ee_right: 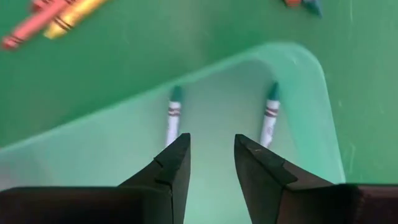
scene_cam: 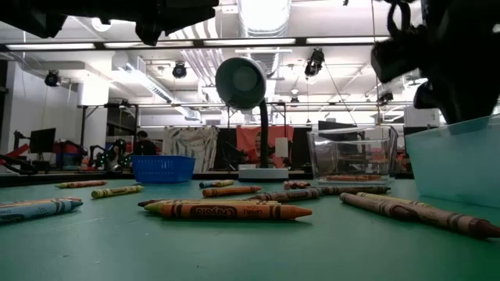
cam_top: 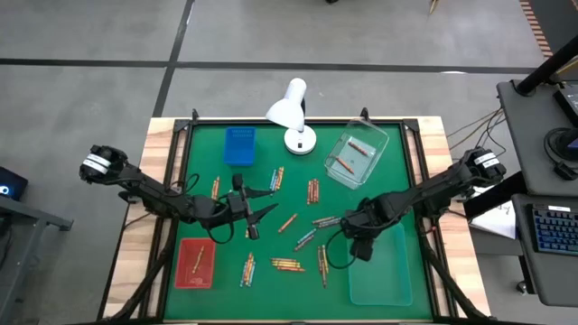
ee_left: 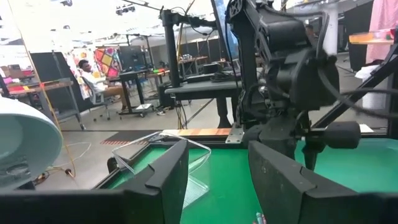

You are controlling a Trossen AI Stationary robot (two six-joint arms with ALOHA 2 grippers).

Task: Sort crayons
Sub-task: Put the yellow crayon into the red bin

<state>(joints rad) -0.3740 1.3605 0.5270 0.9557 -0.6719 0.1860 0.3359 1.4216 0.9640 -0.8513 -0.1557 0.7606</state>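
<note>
Beyond my table's wooden edge (cam_top: pixel 159 181) lies a grey concrete floor (cam_top: pixel 81 90) crossed by dark seams. To my right stands a dark desk (cam_top: pixel 533 135) carrying a keyboard (cam_top: pixel 551 230), with cables trailing beside it. Looking level across the room, I see long ceiling lights (scene_cam: pixel 234 41), pale ducting overhead and black spot lamps (scene_cam: pixel 52 78). Farther back are workbenches, monitors (scene_cam: pixel 41 140) and a colourful hanging (ee_left: pixel 111 61), with a person (ee_left: pixel 84 67) seated near it.
</note>
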